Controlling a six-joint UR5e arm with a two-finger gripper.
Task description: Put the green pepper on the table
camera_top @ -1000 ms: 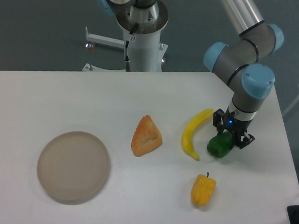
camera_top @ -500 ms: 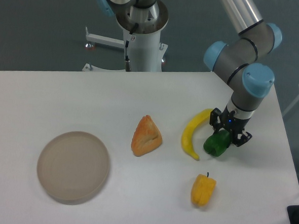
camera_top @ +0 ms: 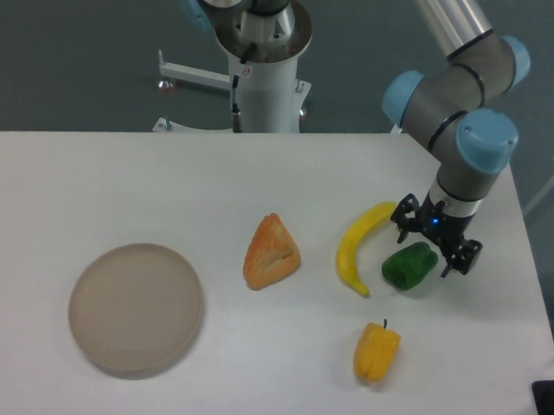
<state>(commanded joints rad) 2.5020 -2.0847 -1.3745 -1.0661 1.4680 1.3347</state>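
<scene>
1. I see the green pepper [camera_top: 409,267] lying on the white surface [camera_top: 166,182], toward its right side, just right of the lower end of the banana [camera_top: 358,246].
2. My jaws [camera_top: 434,250] are apart: one dark finger shows at the upper left of the green pepper, close to the banana's upper end, and the other at the pepper's right, beyond its edge. From this camera the pepper looks free of both fingers.
3. The jaws hover well above and behind the green pepper, with a small blue light glowing on the wrist just over them.
4. The arm [camera_top: 462,97] comes down from the upper right corner, its grey links and light blue joint caps bent above the pepper.
5. The banana is yellow, curved, running from upper right to lower left, flat on the surface.
6. Below the banana and the green pepper, well apart from both, lies the yellow pepper [camera_top: 376,353] with its dark stem pointing up.
7. Left of the banana I see an orange wedge-shaped bread piece [camera_top: 271,252].
8. Far left, near the front edge, rests a round beige-grey plate [camera_top: 136,308].
9. Behind the surface stands a white pedestal [camera_top: 263,80] carrying the arm's base.
</scene>
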